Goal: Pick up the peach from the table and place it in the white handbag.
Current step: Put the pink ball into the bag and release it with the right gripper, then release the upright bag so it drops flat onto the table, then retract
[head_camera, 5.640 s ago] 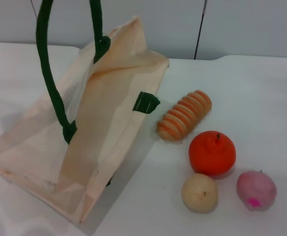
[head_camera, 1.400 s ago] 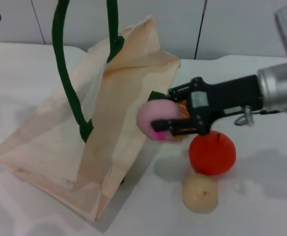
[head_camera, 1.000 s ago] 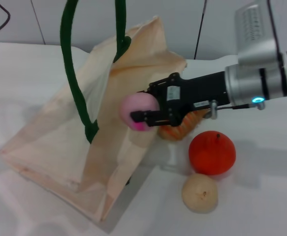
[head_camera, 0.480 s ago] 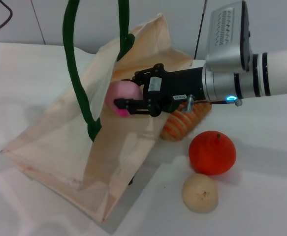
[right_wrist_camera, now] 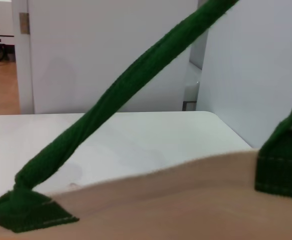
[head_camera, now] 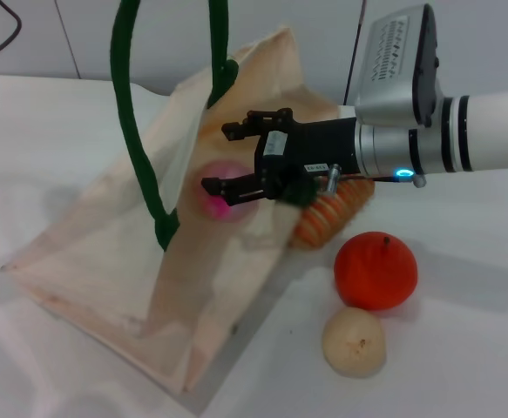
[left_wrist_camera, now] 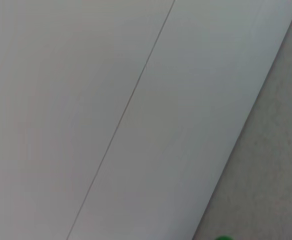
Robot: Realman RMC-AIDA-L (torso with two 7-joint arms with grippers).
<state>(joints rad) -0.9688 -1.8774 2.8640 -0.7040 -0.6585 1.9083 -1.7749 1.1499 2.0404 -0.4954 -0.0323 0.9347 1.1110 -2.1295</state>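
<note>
The white handbag leans on the table, its dark-green handles held up out of the top of the head view. The peach shows as a pink blur with a magenta spot, inside the bag's mouth. My right gripper reaches over the bag's opening with its black fingers spread open, just above and beside the peach. The right wrist view shows the bag's cream rim and a green handle. The left gripper is out of view.
On the table right of the bag lie a striped orange bread roll, a larger orange-red fruit and a beige-yellow round fruit. The left wrist view shows a pale panel, a grey area at the right and a bit of green at the bottom.
My right gripper carried the peach left from the table to the bag's mouth, then opened. The peach is just coming free of the fingers in the bag's mouth.
</note>
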